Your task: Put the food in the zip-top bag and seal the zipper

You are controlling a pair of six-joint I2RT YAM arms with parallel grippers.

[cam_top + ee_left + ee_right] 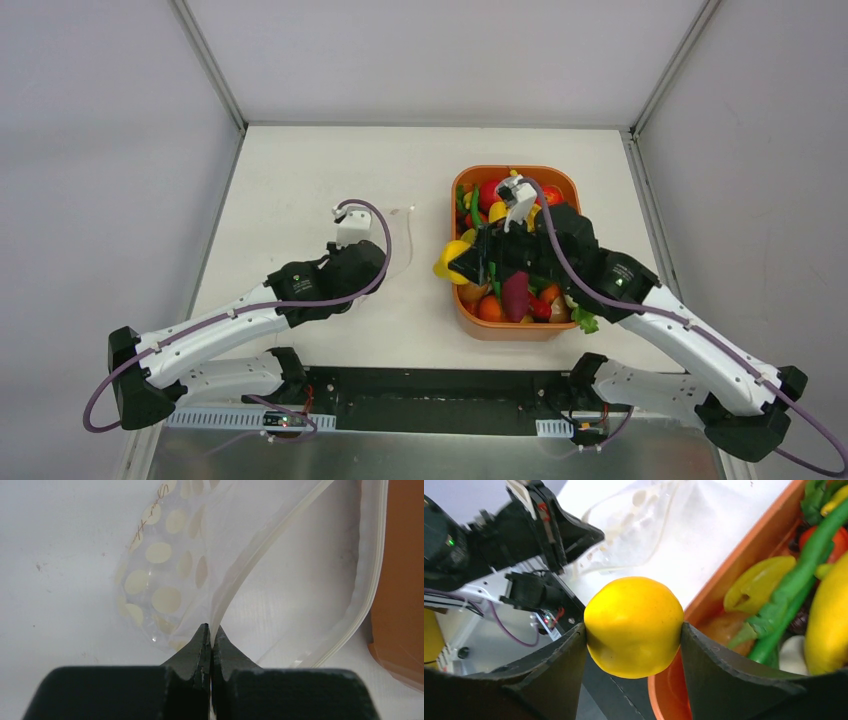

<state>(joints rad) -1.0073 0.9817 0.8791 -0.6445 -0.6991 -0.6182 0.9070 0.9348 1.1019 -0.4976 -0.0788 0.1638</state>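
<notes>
The clear zip-top bag (165, 570) with white dots hangs from my left gripper over the white table left of the orange tray; it is faint in the top view (402, 240). My left gripper (211, 632) is shut on the bag's upper zipper (265, 545) edge and holds the mouth open; it also shows in the top view (383, 262). My right gripper (634, 630) is shut on a yellow lemon (634, 625), held over the tray's left rim, between tray and bag (450, 262). The bag's open mouth (639, 525) lies beyond the lemon. More food (515, 295) fills the tray.
The orange tray (515, 169) stands right of centre, heaped with toy vegetables, among them a green bean (804, 575) and a yellow pepper (759, 582). Its edge shows at the right of the left wrist view (400, 580). White walls enclose the table on three sides.
</notes>
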